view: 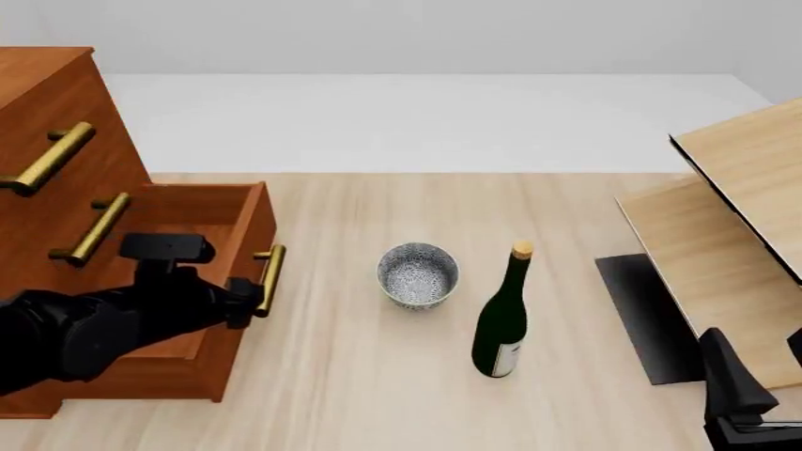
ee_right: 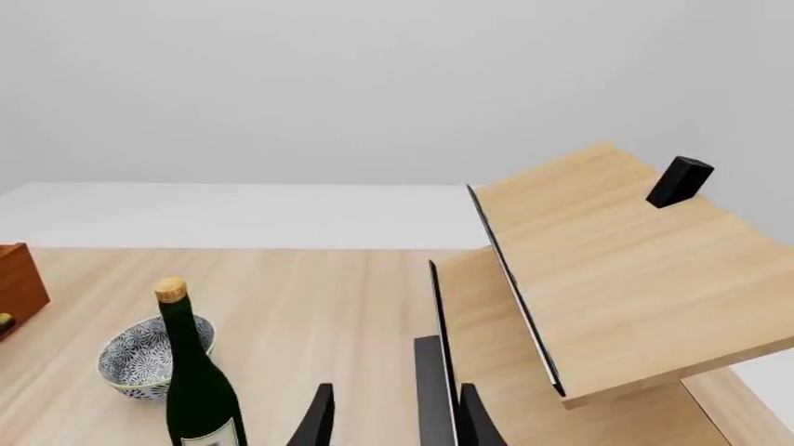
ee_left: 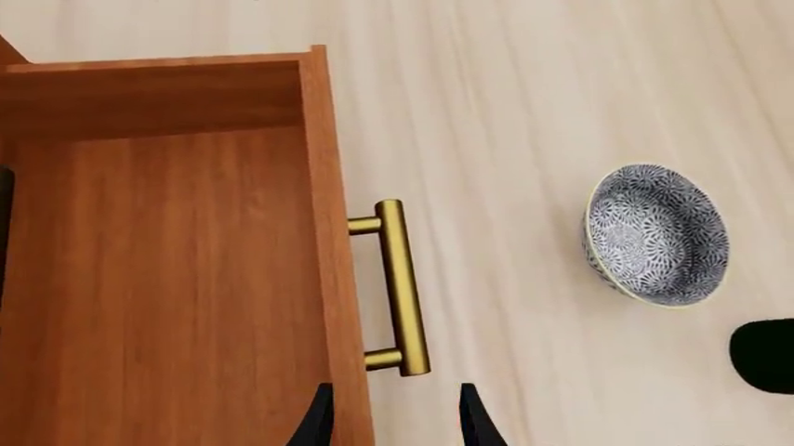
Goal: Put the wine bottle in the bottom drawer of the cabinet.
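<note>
1. My left claw (view: 257, 299) sits right at the near end of the brass handle (view: 269, 279) on the bottom drawer (view: 239, 218). In my wrist view my two fingertips (ee_left: 320, 423) stand apart with the drawer's front panel between them, and the handle's near post lies just ahead of the gap, so I am not clamped on it.
2. Directly under and ahead of that claw, the drawer stands pulled well out of the cabinet (view: 51, 122). Its wooden floor looks bare as far as I can see. I take the opening step as still under way.
3. Farther out from the handle, off to the claw's right, a speckled bowl (view: 418, 274) rests on the table (view: 338, 376), clear of the drawer front.
4. Beyond the bowl, still farther to the right, the wine bottle (view: 502, 324) stands upright, close beside the bowl but not touching it, well apart from my left claw. Nothing holds it.
5. My right claw (ee_right: 392, 423) hangs low at the near right of the table, fingers apart and empty, the bottle off to its left and ahead, the pale wood furniture (view: 739, 235) close on its other side.
6. What is left, as I judge it: finishing the opening, grasping the bottle, carrying it across past the bowl, and setting it into the open drawer. That is the larger part of the job.
</note>
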Available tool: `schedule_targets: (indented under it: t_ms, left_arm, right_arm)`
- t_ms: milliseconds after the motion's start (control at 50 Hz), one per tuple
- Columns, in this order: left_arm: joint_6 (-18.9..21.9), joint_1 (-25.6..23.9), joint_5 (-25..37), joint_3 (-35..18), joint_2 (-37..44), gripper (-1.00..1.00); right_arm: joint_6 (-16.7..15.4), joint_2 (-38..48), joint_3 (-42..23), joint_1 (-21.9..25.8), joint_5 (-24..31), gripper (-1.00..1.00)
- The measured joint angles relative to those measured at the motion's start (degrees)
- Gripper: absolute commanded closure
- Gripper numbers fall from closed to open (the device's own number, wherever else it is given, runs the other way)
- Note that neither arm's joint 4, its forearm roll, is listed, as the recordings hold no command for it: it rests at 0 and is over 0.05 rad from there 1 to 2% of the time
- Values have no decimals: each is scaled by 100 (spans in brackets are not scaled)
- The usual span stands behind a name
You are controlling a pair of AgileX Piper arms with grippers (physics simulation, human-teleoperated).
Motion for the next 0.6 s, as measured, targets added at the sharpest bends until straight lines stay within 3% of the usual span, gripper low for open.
schedule_targets:
  t_ms: [600]
  left_arm:
    - [-184, -470, -104, -50, 103, -100]
  right_arm:
    - [10, -1, -2, -6, -2, -100]
